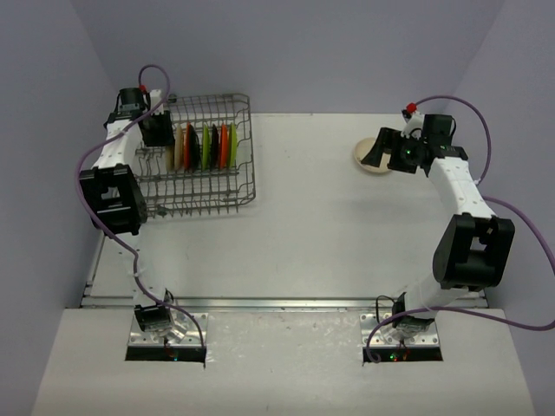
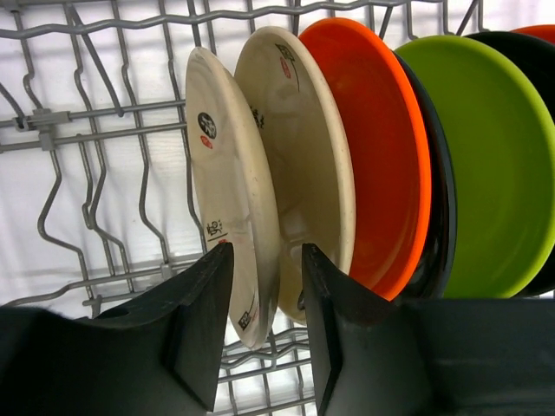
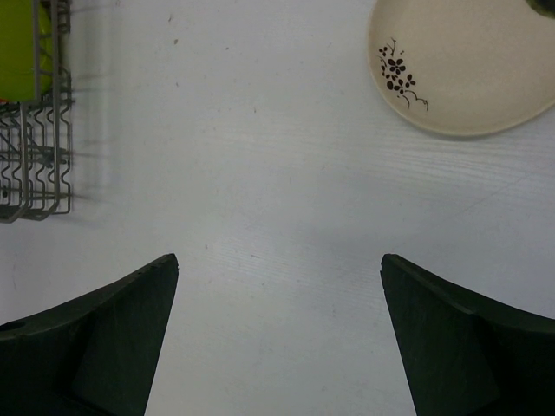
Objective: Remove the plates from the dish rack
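Observation:
The grey wire dish rack [image 1: 245, 178] stands at the far left. Several plates [image 1: 205, 147] stand edge-on in it: cream, orange, black and lime. My left gripper [image 1: 159, 130] is at the rack's left end. In the left wrist view it [image 2: 267, 249] is closing, and its fingers straddle the lower rim of the first cream plate [image 2: 227, 191]. There is a gap on the right side. A second cream plate [image 2: 303, 165], an orange one [image 2: 381, 147], a black one [image 2: 440, 225] and a lime one [image 2: 494, 165] follow. My right gripper [image 1: 377, 152] is open and empty, above the table.
A cream plate with a dark flower print [image 3: 468, 69] lies flat on the table at the far right [image 1: 364, 165], just under and beside my right gripper [image 3: 278, 257]. The rack's corner [image 3: 35, 173] shows at the left of the right wrist view.

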{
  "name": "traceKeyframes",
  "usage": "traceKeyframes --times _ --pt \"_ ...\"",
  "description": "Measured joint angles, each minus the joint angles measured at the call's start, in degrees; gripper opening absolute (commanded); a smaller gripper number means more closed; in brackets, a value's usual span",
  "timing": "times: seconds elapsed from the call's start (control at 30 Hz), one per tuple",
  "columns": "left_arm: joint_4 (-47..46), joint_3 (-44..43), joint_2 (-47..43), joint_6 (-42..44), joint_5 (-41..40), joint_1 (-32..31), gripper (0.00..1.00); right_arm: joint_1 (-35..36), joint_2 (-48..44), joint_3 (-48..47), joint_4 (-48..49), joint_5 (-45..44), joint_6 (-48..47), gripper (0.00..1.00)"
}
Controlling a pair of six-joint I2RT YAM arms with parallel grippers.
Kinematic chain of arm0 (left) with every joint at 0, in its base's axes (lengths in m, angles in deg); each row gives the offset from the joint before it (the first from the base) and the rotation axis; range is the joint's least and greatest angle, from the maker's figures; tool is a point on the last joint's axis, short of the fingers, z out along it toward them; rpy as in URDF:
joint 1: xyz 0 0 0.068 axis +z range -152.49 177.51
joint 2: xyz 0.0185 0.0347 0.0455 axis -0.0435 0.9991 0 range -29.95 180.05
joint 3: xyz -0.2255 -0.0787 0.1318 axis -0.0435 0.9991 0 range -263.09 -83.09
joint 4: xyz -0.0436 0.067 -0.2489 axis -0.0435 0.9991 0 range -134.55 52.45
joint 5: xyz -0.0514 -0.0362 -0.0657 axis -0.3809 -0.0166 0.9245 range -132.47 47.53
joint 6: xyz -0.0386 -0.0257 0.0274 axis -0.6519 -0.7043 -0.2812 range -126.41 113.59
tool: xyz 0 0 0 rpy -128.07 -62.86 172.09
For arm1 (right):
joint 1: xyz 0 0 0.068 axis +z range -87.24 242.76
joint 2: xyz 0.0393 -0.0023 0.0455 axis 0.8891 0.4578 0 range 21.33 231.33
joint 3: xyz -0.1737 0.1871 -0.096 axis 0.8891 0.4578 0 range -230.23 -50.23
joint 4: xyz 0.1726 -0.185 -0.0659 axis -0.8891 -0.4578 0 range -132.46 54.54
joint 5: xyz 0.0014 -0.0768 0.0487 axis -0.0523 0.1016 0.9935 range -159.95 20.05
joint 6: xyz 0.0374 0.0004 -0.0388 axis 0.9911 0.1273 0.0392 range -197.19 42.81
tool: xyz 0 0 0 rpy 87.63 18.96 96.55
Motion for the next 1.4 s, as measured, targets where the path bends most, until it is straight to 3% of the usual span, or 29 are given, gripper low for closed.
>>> traceKeyframes --times 0.57,0.83,1.03,1.23,1.4 --pt "4.1 -4.3 1.4 -3.3 6.9 2.2 0.0 0.0 0.0 1.9 0.2 1.2 0.5 0.99" --pt "8.1 -17.6 2.9 -5.0 9.8 2.9 0.0 0.0 0.0 2.1 0.5 1.3 0.8 0.99" --pt "8.2 -20.0 1.3 -3.4 12.5 3.9 0.0 0.0 0.0 2.1 0.5 2.1 1.3 0.99" --pt "6.1 -7.8 -11.7 9.6 8.8 -0.5 0.0 0.0 -0.8 2.1 0.6 5.6 3.8 0.99" --pt "-7.4 18.0 -33.2 28.0 -1.5 -19.3 0.0 0.3 -1.2 2.0 1.0 10.7 7.1 0.99"
